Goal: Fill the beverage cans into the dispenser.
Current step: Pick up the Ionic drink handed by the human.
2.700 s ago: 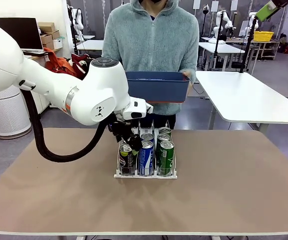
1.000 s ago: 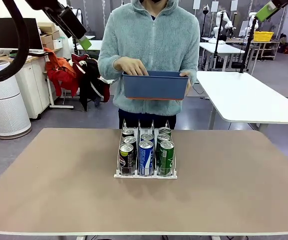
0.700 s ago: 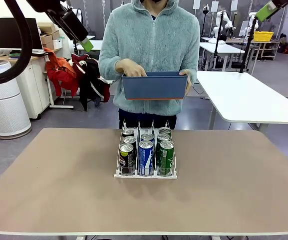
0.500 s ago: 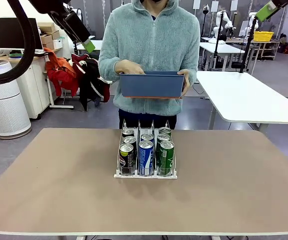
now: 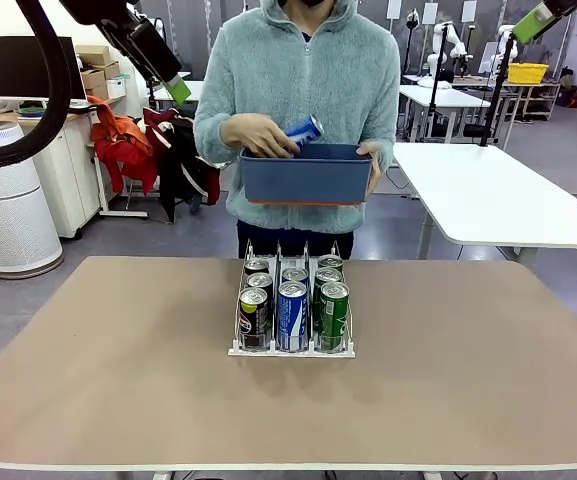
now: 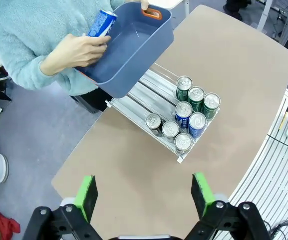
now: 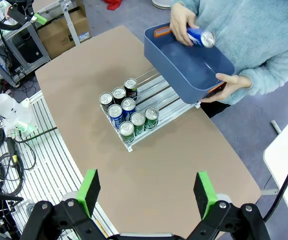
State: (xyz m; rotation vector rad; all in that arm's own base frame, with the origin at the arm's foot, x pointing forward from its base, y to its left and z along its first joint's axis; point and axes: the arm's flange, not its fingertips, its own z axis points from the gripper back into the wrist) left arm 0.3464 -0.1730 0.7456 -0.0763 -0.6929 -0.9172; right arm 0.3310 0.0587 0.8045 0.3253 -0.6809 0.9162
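- The slim aluminium beverage cans are standing upright in the small clear three-lane dispenser with thin wire dividers and a white front lip; three dark ones are filling one outer lane, three green ones the other, and two blue ones are sitting in the middle lane, all crowding toward the lip.
- The dispenser is resting near the middle of the tan table.
- Past the far edge a person in a pale teal fleece is holding a dark-blue rectangular plastic bin at chest height; one hand is gripping a tilted blue can with white lettering over the bin's rim; the other hand is clasping the bin's end.
- The left gripper is hanging high above the table, its green-padded fingers spread wide and holding nothing; the right gripper is doing likewise.
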